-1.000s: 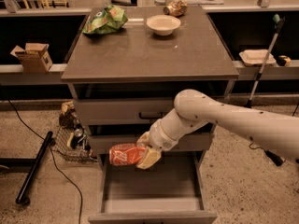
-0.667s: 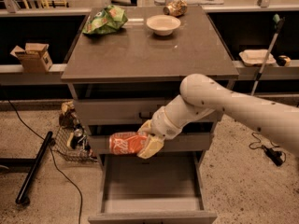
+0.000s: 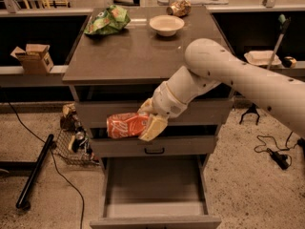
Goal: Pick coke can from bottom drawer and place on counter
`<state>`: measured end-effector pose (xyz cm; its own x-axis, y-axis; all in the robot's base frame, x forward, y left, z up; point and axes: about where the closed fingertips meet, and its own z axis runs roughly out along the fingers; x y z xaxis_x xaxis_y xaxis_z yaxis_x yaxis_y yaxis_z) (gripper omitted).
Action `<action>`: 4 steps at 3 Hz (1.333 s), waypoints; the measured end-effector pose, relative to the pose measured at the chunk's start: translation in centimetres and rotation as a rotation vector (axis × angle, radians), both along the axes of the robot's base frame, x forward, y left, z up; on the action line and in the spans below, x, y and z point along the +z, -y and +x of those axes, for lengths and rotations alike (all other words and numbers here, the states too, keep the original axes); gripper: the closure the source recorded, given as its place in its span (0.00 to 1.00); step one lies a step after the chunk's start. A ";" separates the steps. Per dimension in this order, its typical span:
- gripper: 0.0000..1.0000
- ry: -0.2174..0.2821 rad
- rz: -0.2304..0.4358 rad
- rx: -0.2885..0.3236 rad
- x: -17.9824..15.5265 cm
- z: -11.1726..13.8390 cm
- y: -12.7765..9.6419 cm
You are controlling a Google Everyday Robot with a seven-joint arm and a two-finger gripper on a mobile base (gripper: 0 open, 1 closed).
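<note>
The coke can (image 3: pixel 126 125), red-orange with white lettering, lies sideways in my gripper (image 3: pixel 148 121), which is shut on its right end. I hold it in the air in front of the upper drawer fronts, above the open bottom drawer (image 3: pixel 155 185). The drawer's grey floor shows nothing in it. The counter (image 3: pixel 138 56) is the grey-brown slab on top of the cabinet, above the can. My white arm reaches in from the right.
On the counter stand a green snack bag (image 3: pixel 107 20) at the back left, a pale bowl (image 3: pixel 166 25) at the back middle and a brownish-gold can (image 3: pixel 178 7) behind it. A wire basket (image 3: pixel 71 144) and a black pole (image 3: pixel 35 171) are on the floor at the left.
My gripper has lifted the coke can up, from just above the open drawer to the height of the upper drawer fronts. The arm's elbow has risen toward the counter edge.
</note>
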<state>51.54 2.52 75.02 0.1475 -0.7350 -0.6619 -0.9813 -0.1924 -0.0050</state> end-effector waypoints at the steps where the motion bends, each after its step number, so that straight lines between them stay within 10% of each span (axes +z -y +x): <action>1: 1.00 0.009 0.002 0.006 0.7 0.2 0.0; 4: 1.00 0.096 0.007 -0.084 8.9 5.1 2.0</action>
<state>56.68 0.54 83.89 0.1482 -0.7430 -0.6527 -0.9890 -0.1088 -0.1006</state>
